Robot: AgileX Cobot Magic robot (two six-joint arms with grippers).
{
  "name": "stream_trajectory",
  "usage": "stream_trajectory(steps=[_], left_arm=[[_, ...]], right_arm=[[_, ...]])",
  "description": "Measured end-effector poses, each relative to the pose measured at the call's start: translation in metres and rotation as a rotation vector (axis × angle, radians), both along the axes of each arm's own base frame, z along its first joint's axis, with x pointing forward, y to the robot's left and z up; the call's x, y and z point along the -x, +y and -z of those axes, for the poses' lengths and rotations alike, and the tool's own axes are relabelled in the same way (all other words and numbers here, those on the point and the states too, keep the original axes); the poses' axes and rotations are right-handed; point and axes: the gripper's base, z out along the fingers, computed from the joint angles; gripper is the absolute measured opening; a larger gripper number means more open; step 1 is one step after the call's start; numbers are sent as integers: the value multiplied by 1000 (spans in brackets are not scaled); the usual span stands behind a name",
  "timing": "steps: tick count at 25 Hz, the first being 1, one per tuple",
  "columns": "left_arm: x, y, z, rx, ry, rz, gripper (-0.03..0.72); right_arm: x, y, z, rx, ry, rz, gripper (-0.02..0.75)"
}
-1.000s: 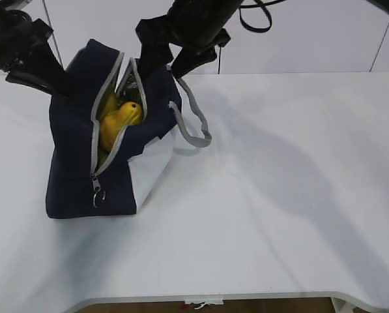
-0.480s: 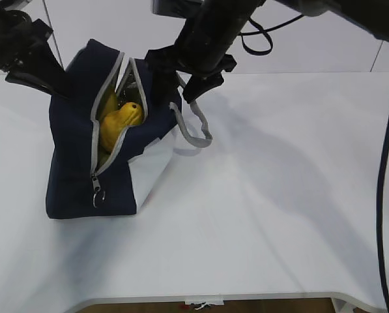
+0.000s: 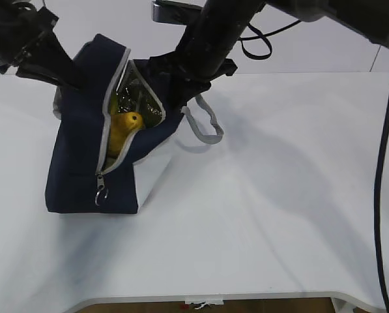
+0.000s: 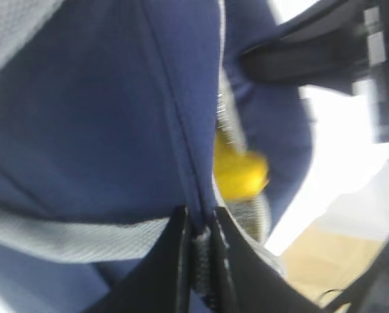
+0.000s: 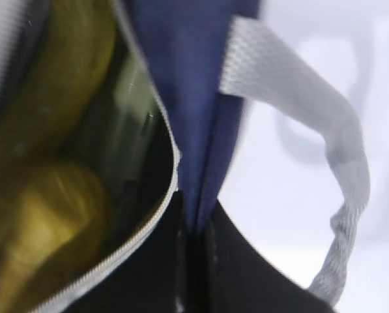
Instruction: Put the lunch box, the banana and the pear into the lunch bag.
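The navy lunch bag (image 3: pixel 77 169) stands at the left of the table, its zipper open. A yellow fruit (image 3: pixel 122 127) shows in the opening, also in the left wrist view (image 4: pixel 240 173) and the right wrist view (image 5: pixel 44 215); banana or pear, I cannot tell. Something greenish (image 3: pixel 139 98) lies behind it, perhaps the lunch box. My left gripper (image 4: pixel 199 228) is shut on the bag's left rim (image 4: pixel 116 130). My right gripper (image 5: pixel 194 228) is shut on the bag's right rim (image 5: pixel 194 78), beside a grey handle (image 5: pixel 298 104).
The white table (image 3: pixel 279 195) stretches to the right and front of the bag. A grey handle loop (image 3: pixel 207 127) hangs off the bag's right side. The zipper ring pull (image 3: pixel 101 194) hangs at the bag's front end. Black cables (image 3: pixel 386 195) run down the right.
The right gripper has come down and closed on the bag's right rim. The opening is wider, and the bag has shifted slightly.
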Motion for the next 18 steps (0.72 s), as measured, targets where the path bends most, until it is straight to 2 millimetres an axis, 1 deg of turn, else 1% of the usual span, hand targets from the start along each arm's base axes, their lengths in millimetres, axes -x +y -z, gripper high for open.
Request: stream_trajectory(steps=[2, 3, 8, 11, 12, 14, 18], left_arm=[[1, -8, -3, 45, 4, 7, 17], [3, -15, -4, 68, 7, 17, 17], [5, -50, -12, 188, 2, -3, 17], [4, -64, -14, 204, -33, -25, 17], [5, -66, -14, 204, -40, -26, 17], [4, -70, -13, 206, -42, -27, 17], [0, -74, -5, 219, -15, -32, 17]], right_arm=[[1, -3, -6, 28, -26, 1, 14], [2, -6, -13, 41, -48, 1, 14], [19, -23, -66, 99, -174, 12, 14], [28, -35, -88, 156, -239, 28, 13], [31, -39, -90, 175, -243, 33, 13], [36, -45, -88, 210, -232, 36, 13], [39, -48, -70, 255, -177, 30, 13]])
